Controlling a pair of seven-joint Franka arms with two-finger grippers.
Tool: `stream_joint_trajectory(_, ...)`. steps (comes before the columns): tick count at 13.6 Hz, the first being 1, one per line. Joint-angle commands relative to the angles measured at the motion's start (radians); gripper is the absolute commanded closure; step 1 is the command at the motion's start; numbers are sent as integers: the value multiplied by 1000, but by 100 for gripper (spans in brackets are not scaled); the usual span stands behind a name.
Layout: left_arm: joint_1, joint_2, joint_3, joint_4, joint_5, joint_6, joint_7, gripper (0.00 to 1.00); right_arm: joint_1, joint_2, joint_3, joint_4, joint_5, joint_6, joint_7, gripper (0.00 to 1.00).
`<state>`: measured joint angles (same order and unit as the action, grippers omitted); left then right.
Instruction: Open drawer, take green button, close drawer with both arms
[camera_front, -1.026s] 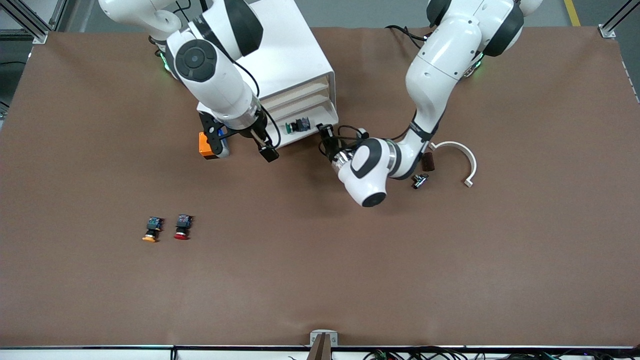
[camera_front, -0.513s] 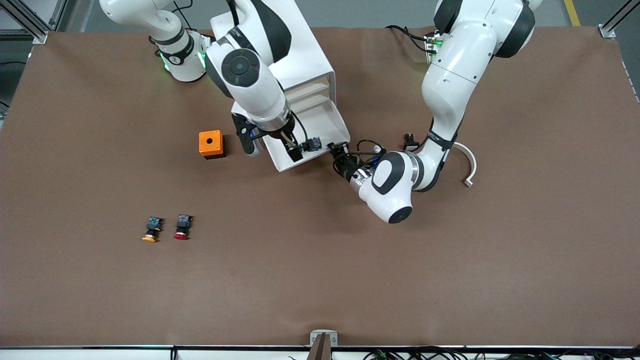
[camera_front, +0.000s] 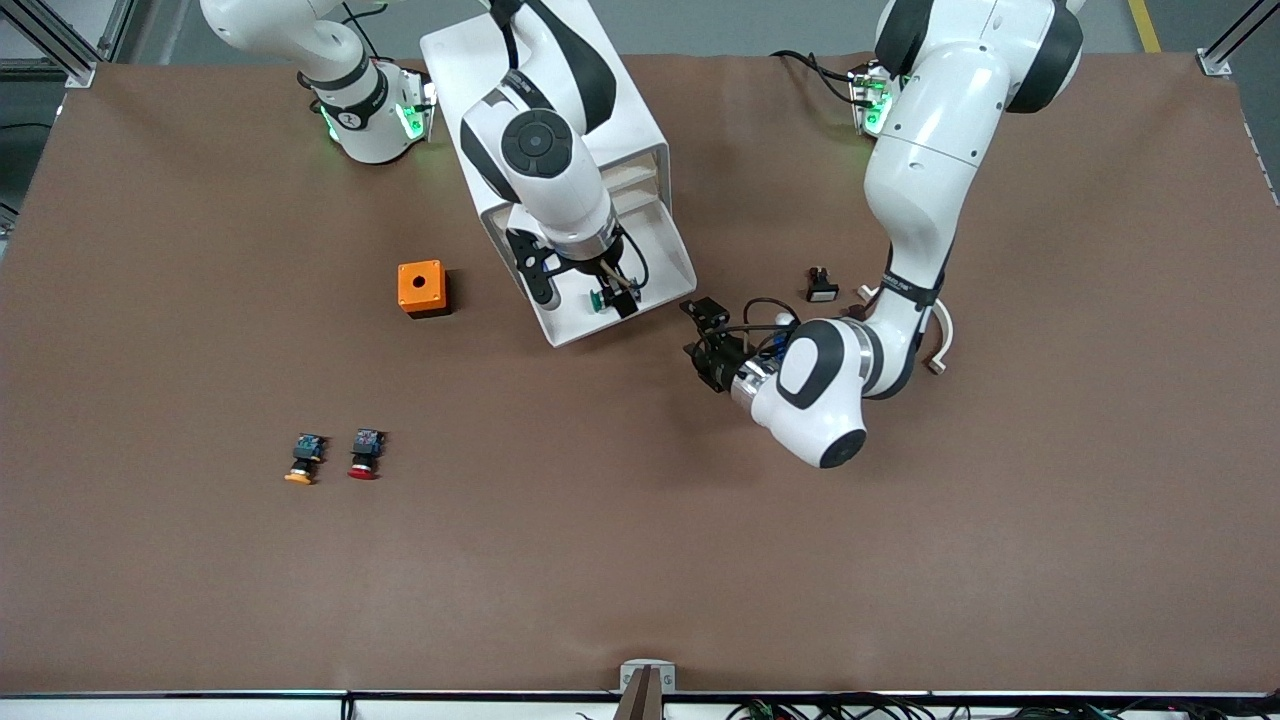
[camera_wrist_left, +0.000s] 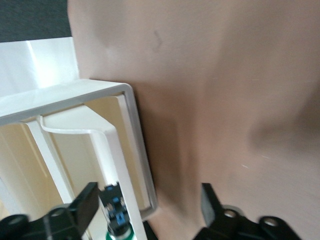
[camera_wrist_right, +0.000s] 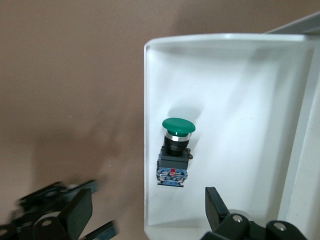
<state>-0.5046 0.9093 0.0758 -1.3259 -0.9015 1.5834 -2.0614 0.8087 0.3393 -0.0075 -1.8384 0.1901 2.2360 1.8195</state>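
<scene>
The bottom drawer (camera_front: 560, 325) stands pulled out of the white cabinet (camera_front: 590, 130) toward the front camera. The green-capped button (camera_front: 597, 298) lies on its side in the tray. It also shows in the right wrist view, button (camera_wrist_right: 175, 145) on the white drawer (camera_wrist_right: 240, 100) floor. My right gripper (camera_front: 612, 297) hangs open just over it, with its fingers (camera_wrist_right: 217, 205) on either side of the tray's rim. My left gripper (camera_front: 698, 333) is open with nothing in it. It sits low over the table by the drawer's front corner at the left arm's end, apart from the corner. From the left wrist, the drawer (camera_wrist_left: 132, 130) corner and button (camera_wrist_left: 115, 217) show ahead of the left gripper (camera_wrist_left: 150, 210).
An orange box (camera_front: 421, 288) stands beside the drawer toward the right arm's end. An orange-capped button (camera_front: 303, 460) and a red-capped one (camera_front: 364, 455) lie nearer the front camera. A small black part (camera_front: 821, 285) and a white curved piece (camera_front: 940, 335) lie by the left arm.
The drawer slid out with the button in it. My left gripper opened, let go of the drawer's corner and backed off. My right gripper swung from beside the orange box to over the button.
</scene>
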Motion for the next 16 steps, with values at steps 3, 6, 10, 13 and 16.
stream_joint_trajectory(3,-3,-30,163,54,13,-14,102,1,53,61,-12,-25,-46,79,67,0)
stream_joint_trajectory(6,-2,-67,269,68,19,-14,196,1,63,90,-12,-28,-46,103,69,0)
stream_joint_trajectory(10,-6,-95,289,71,90,-11,401,1,72,95,-12,-62,-58,148,67,6)
stream_joint_trajectory(13,-5,-102,289,74,131,-10,538,1,76,95,-14,-67,-61,149,67,26)
stream_joint_trajectory(16,-26,-125,286,74,203,-6,605,1,69,93,-14,-64,-61,139,63,54)
